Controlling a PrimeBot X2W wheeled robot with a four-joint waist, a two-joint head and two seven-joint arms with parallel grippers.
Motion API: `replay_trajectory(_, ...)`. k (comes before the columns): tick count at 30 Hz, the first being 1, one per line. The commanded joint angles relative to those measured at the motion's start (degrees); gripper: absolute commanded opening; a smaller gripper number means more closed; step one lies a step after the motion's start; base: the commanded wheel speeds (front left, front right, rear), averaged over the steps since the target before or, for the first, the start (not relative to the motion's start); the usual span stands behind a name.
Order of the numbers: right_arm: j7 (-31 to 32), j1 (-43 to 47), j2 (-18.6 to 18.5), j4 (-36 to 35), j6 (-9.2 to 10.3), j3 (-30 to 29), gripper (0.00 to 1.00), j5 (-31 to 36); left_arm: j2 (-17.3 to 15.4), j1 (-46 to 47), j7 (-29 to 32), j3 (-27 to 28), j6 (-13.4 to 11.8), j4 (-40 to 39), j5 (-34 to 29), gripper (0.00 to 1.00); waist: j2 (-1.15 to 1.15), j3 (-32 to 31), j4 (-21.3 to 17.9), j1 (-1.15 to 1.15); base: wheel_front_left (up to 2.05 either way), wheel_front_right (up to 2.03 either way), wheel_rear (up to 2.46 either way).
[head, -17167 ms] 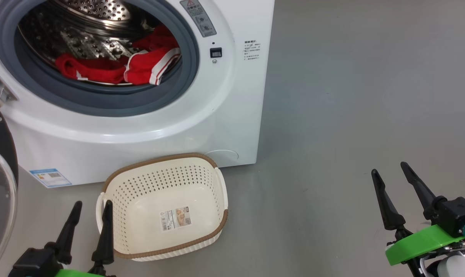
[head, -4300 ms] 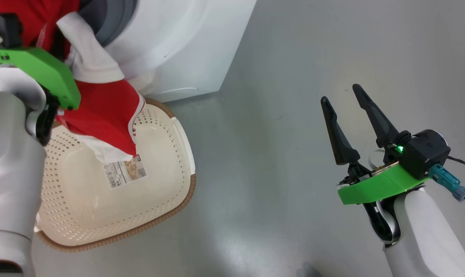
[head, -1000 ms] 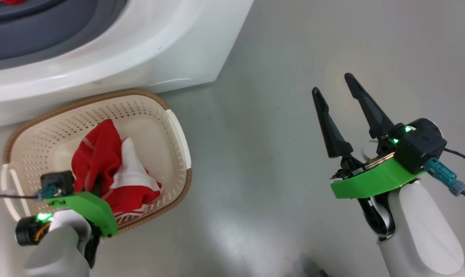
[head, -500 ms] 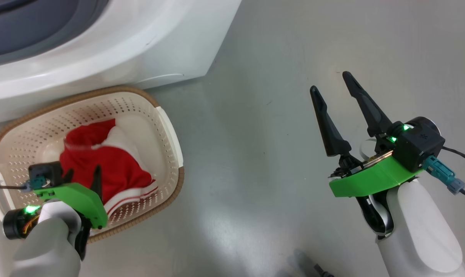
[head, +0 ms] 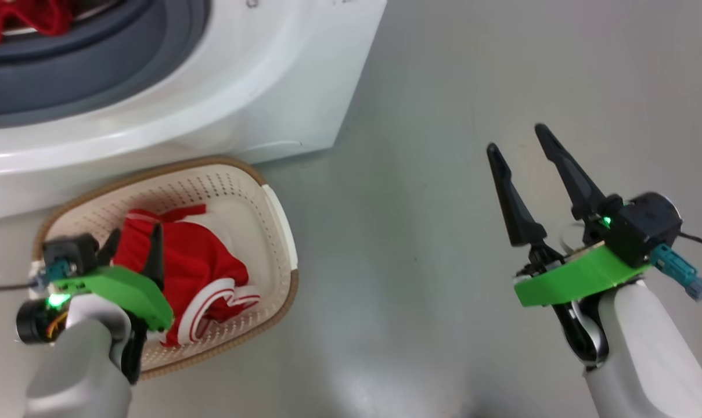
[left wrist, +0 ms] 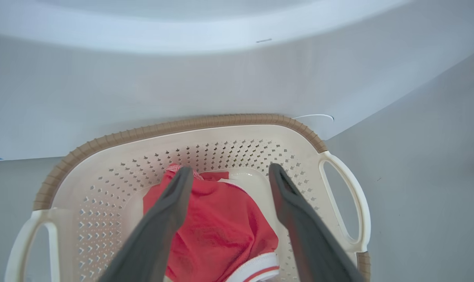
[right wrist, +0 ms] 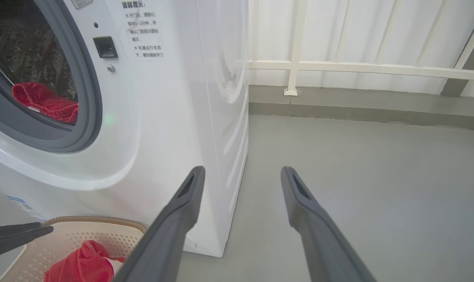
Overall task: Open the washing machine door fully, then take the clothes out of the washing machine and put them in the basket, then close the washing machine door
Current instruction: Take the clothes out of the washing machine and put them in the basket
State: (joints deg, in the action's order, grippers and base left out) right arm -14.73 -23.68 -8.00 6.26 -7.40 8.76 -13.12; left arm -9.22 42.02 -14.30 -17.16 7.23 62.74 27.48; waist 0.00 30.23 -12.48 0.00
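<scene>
A red garment with white trim (head: 202,264) lies loose in the cream basket (head: 284,223), which stands on the floor against the washing machine (head: 223,110). My left gripper (head: 136,233) hangs open just above it; in the left wrist view its fingers (left wrist: 164,219) straddle the garment (left wrist: 221,223) without gripping it. More red clothes (right wrist: 44,102) rest in the drum behind the grey gasket (head: 95,87). My right gripper (head: 517,139) stands open and empty over the bare floor to the right of the machine. The washing machine door is out of view.
Grey floor (head: 420,261) spreads to the right of the machine and the basket. A white railing and panelled wall (right wrist: 338,66) run behind the machine's right side. A small blue label (right wrist: 25,207) sits low on the machine's front.
My left gripper has opened and let go of the red garment, which now lies in the basket. The head camera has shifted, leaving the drum opening partly in view. The right arm has moved.
</scene>
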Motion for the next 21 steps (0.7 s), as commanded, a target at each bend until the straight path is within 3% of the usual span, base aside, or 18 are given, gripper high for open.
replay_trajectory(1, -0.3, 2.5, -0.7, -1.0, -0.09, 0.8, 1.0, 0.1, -2.1, -3.1, -0.7, 2.2, -0.5, -2.3, -0.8, 1.0, 0.0, -3.2, 1.9, 0.0, 0.0, 0.0, 0.0)
replay_trajectory(21, -0.3, 10.2, -4.0, 0.4, -0.09, -0.3, 1.0, -0.3, 2.0, -19.4, -0.7, 15.5, -0.1, -26.1, -11.0, 1.0, 0.0, -16.6, 5.7, 0.0, 0.0, 0.0, 0.0)
